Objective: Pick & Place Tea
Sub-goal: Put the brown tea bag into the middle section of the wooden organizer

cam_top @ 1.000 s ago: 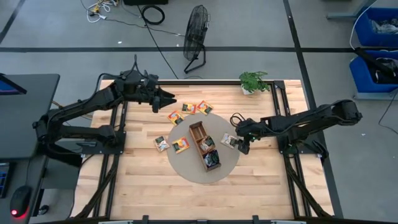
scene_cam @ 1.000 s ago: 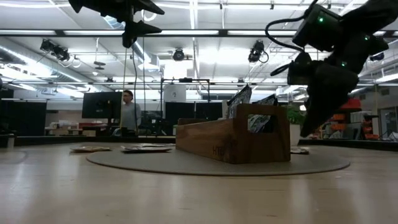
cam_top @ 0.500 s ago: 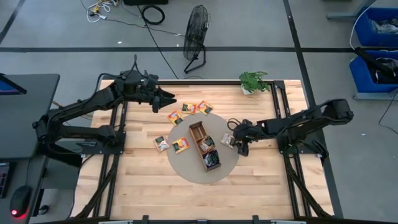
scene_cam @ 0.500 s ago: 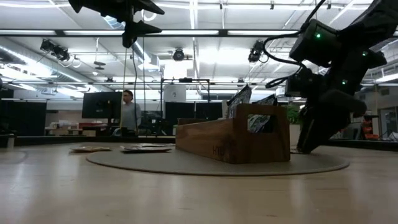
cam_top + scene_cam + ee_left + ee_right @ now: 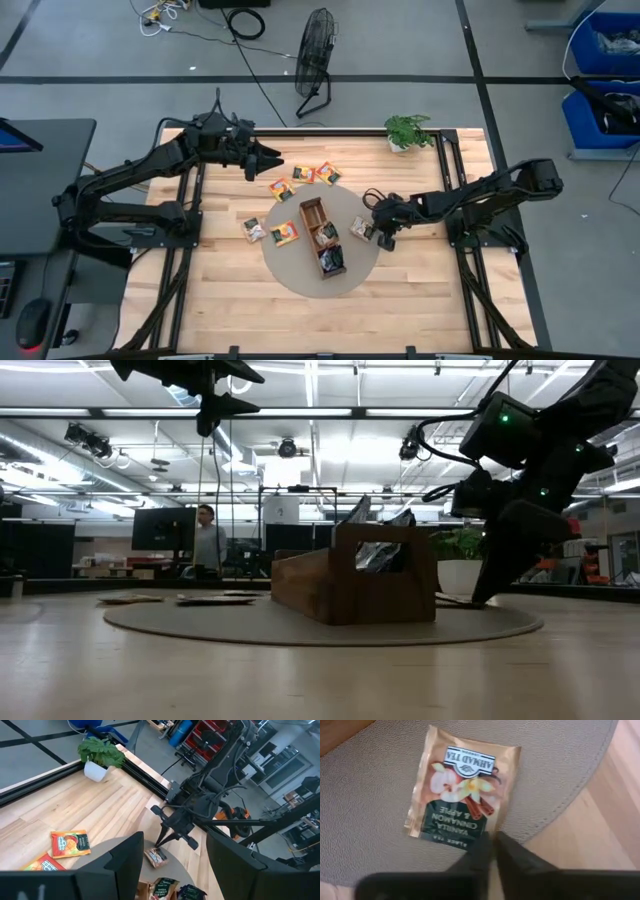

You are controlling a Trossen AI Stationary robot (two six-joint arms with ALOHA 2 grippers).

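while angled low, right tool (image 5: 492, 840) closed at sachet (image 5: 462, 790) edge

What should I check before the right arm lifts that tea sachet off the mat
1. Right gripper shut at the sachet edge: ok.
2. Sachet really pinched between the fingers: cannot tell; the tips meet at its edge, which may lie outside them.
3. Sachet flat on the mat, beside the tray: ok.
4. Mat square under the tray: not ok; it seems to have slid left since a second ago, tray and nearby sachets with it.
5. Left gripper open, raised, away from the tray: ok.
6. Room in the tray: cannot tell.
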